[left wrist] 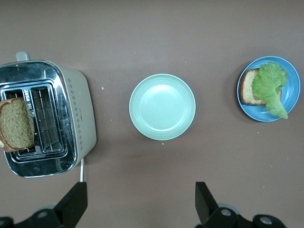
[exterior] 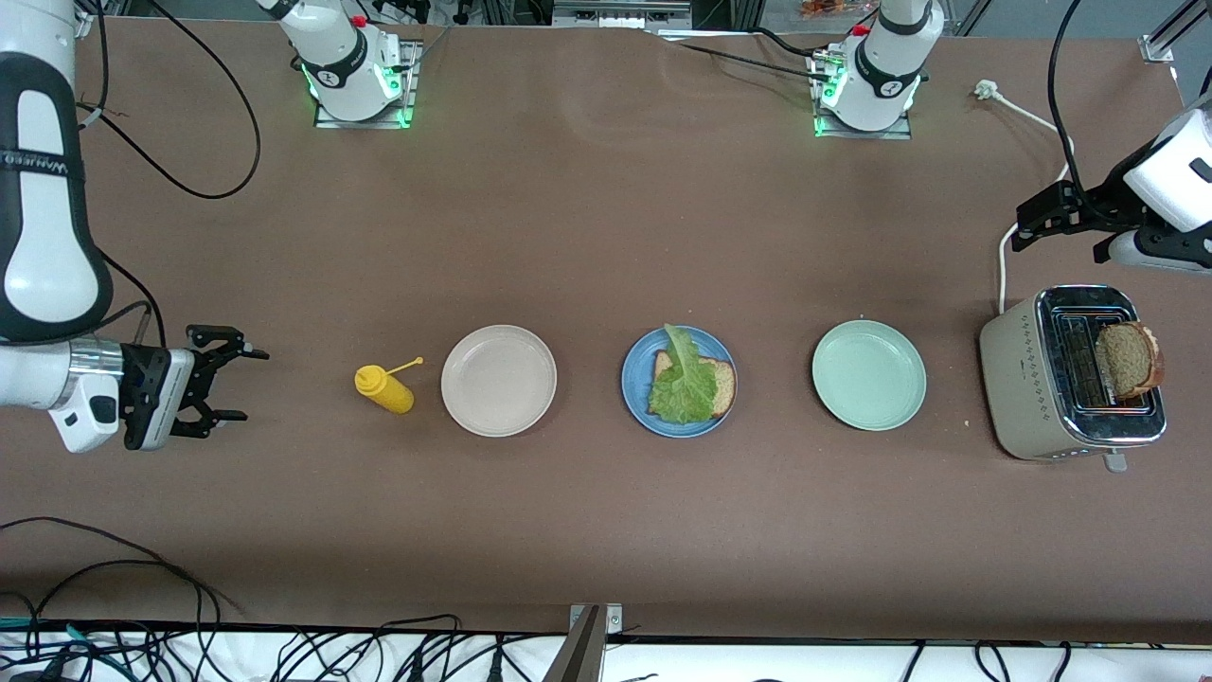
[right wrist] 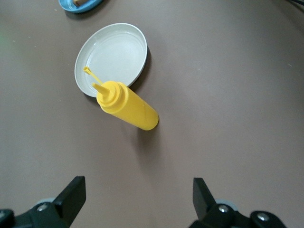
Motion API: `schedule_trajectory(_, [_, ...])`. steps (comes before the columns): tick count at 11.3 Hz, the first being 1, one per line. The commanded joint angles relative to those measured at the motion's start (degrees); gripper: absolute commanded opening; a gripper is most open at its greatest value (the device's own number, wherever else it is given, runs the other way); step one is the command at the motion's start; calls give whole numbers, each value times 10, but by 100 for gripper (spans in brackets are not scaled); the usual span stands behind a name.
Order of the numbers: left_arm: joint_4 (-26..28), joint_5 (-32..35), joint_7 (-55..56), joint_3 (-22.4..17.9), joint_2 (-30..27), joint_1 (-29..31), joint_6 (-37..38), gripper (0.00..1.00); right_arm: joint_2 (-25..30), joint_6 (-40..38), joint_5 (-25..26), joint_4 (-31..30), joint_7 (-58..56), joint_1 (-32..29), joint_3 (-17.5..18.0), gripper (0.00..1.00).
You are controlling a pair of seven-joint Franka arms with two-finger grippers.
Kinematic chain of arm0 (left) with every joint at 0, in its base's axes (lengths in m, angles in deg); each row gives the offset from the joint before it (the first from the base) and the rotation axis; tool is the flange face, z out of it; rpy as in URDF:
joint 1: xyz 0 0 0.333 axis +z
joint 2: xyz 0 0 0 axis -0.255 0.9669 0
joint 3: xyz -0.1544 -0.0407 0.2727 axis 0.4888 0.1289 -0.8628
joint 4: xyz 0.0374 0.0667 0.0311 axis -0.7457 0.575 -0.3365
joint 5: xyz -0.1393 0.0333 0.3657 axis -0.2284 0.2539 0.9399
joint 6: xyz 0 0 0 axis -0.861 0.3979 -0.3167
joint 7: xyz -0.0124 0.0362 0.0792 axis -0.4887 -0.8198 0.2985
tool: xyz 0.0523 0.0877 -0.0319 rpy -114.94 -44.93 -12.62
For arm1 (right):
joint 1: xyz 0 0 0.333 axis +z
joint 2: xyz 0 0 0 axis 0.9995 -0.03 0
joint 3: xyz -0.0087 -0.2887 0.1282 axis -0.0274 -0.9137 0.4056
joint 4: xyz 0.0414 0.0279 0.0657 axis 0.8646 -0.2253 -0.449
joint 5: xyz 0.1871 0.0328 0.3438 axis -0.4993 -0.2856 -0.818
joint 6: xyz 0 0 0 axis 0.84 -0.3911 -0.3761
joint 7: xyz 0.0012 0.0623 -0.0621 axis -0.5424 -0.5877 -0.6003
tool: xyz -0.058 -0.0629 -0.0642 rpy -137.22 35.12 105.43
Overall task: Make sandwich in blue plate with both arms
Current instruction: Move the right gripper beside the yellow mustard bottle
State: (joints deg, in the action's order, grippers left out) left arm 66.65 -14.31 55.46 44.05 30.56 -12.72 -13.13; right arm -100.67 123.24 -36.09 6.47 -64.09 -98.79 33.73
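The blue plate (exterior: 632, 379) (left wrist: 292, 85) sits mid-table and carries one brown bread slice (exterior: 723, 384) (left wrist: 248, 90) with a ruffled green lettuce leaf (exterior: 684, 384) (left wrist: 270, 83) on top. A second bread slice (exterior: 1125, 360) (left wrist: 16, 124) stands upright in a toaster slot. My left gripper (exterior: 1021, 225) (left wrist: 140, 190) hangs open and empty over bare table beside the toaster. My right gripper (exterior: 254, 385) (right wrist: 138, 185) is open and empty over the table at the right arm's end, short of the yellow bottle.
A beige toaster (exterior: 1018, 379) (left wrist: 78, 114) stands at the left arm's end, its white cord trailing toward the bases. A pale green plate (exterior: 868, 375) (left wrist: 162, 106), a beige plate (exterior: 499, 380) (right wrist: 111, 57) and a standing yellow squeeze bottle (exterior: 384, 388) (right wrist: 128, 107) share the blue plate's row.
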Motion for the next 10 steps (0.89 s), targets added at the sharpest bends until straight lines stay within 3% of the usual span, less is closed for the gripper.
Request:
schedule_trajectory(1, [-17,-3,-11,2,8,4,12,100,-38,-5,-58,2,-91,-25,11,100])
schedule_trajectory(4, [-17,-3,-10,2,8,3,12,100,-67,-2,-80,3,-162,-35,11,100])
schedule_trajectory(6, [-17,-3,-9,2,8,2,12,100,-93,2,-143,2,-228,-38,9,100])
schedule_trajectory(10, [-17,-2,-7,8,8,-5,12,100,-122,21,-162,1,-271,-39,11,100])
